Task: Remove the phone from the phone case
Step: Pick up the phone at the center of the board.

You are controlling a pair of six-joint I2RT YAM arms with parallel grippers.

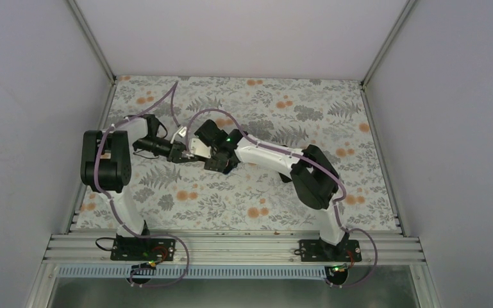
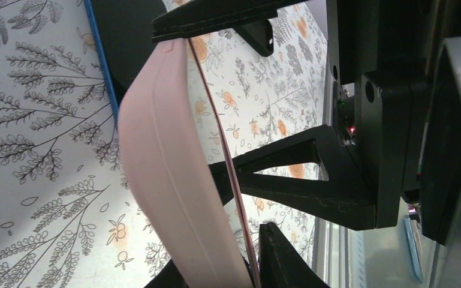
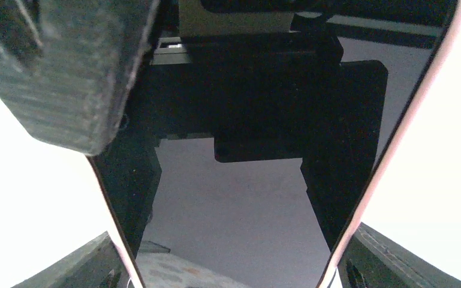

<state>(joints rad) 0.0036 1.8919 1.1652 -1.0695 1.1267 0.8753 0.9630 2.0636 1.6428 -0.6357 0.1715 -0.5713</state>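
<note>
Above the floral counter [image 1: 263, 199], the flat glossy black phone [image 3: 240, 210] sits in the thin salmon-pink phone case [image 2: 168, 168], edge-on across the left tool [image 1: 183, 154] pinched on its rim, the right tool [image 1: 210, 160] opening around its sides.

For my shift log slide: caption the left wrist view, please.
Pink phone case edge-on between black gripper fingers, above the floral table.
</note>
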